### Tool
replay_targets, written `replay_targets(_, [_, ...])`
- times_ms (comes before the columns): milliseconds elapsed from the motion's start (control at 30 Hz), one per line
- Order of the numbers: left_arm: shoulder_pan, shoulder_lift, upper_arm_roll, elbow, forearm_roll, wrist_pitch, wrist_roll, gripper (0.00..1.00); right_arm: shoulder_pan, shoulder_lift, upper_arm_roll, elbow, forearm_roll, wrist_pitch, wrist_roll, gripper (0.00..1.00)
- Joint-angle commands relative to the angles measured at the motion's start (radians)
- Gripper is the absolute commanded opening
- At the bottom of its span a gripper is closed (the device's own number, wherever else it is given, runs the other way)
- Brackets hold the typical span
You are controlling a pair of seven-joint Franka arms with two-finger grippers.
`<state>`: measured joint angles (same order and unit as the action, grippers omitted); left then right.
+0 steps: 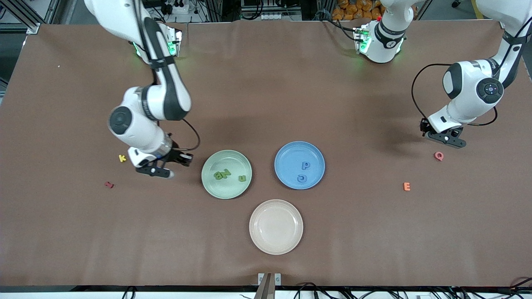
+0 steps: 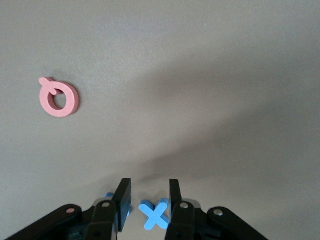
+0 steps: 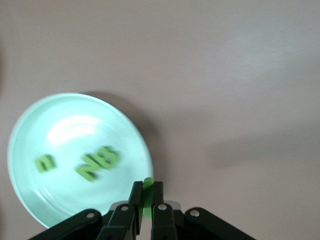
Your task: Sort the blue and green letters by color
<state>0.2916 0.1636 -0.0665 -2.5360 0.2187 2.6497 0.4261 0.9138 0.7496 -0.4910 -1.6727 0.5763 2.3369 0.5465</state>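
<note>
The right gripper (image 3: 144,202), clenched on a green letter (image 3: 147,183), hangs just beside the green plate (image 1: 206,182), at the rim toward the right arm's end of the desk (image 1: 266,249). That plate already carries the green N and B (image 1: 222,174) and a hook-shaped piece (image 1: 242,178). A good placement means carrying the letter well inside the rim and lowering it before release, clear of those pieces. The left gripper (image 2: 150,200) stands spread around the blue X (image 2: 156,214) near the pink Q (image 1: 438,155); the blue plate (image 1: 286,153) holds P (image 1: 305,165) and G (image 1: 302,178).
</note>
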Motion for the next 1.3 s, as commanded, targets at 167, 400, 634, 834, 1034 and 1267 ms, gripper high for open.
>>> replay_targets(167, [0.015,-0.018,0.005,-0.03,0.013,0.019,0.005,0.38,-0.019,0.005,0.011,0.021,0.007,-0.017,0.015,1.0])
replay_targets(400, [0.015,-0.003,0.016,-0.035,0.013,0.038,0.005,0.39,-0.067,-0.002,0.008,0.021,0.005,-0.019,-0.049,1.0])
replay_targets(634, [0.021,0.008,0.017,-0.046,0.013,0.061,0.005,0.38,-0.136,-0.021,-0.009,0.007,0.005,-0.08,-0.216,1.0])
replay_targets(834, [0.021,0.007,0.017,-0.062,0.013,0.064,0.005,0.38,-0.151,-0.021,-0.061,-0.005,0.005,-0.108,-0.342,1.0])
replay_targets(1034, [0.024,0.007,0.017,-0.072,0.013,0.072,0.005,0.38,-0.193,-0.027,-0.083,-0.039,0.007,-0.106,-0.488,1.0])
replay_targets(1267, [0.027,0.007,0.022,-0.081,0.013,0.084,0.005,0.38,-0.271,-0.059,-0.083,-0.104,0.007,-0.096,-0.671,1.0])
